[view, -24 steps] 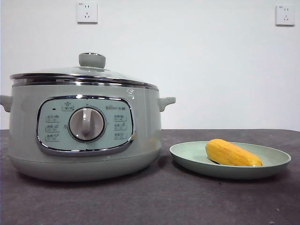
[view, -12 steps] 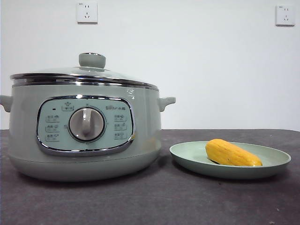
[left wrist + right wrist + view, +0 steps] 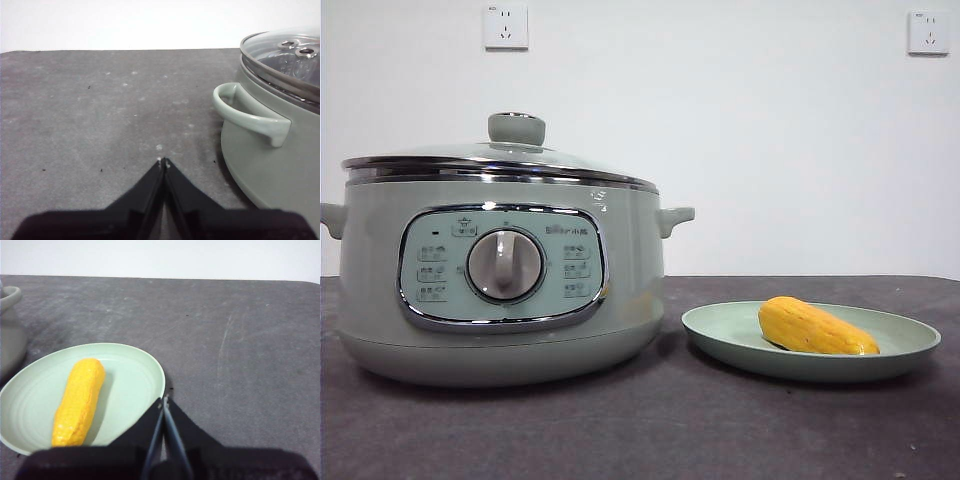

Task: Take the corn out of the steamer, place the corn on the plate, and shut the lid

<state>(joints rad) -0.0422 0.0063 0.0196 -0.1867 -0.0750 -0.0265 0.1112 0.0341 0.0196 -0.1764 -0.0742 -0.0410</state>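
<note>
— Where's the corn (image 3: 815, 327)?

— Lying on its side on the plate (image 3: 905, 350), which sits on the table (image 3: 640, 430) just beside the steamer (image 3: 380, 290). In the right wrist view the cob (image 3: 79, 401) stretches lengthwise across the dish (image 3: 135, 372), its near end at the raised rim.

— And the pot, is it covered?

— Yes. The lid (image 3: 450, 157) rests flat on the steamer, chrome rim seated all round, pale green knob on top. The dial on the front panel stands upright. In the left wrist view the glass dome (image 3: 280, 52) shows above one of the side handles.

— What about the grippers?

— Neither appears in the front view. The left gripper (image 3: 163, 162) hangs low over bare table near the steamer's handle, jaws pressed together with nothing between them. The right gripper (image 3: 163, 401) sits just beside the plate's edge, jaws likewise clenched on nothing, tips meeting at a point.

— Anything else around?

— Two wall sockets (image 3: 506, 26) on the white wall behind.
</note>
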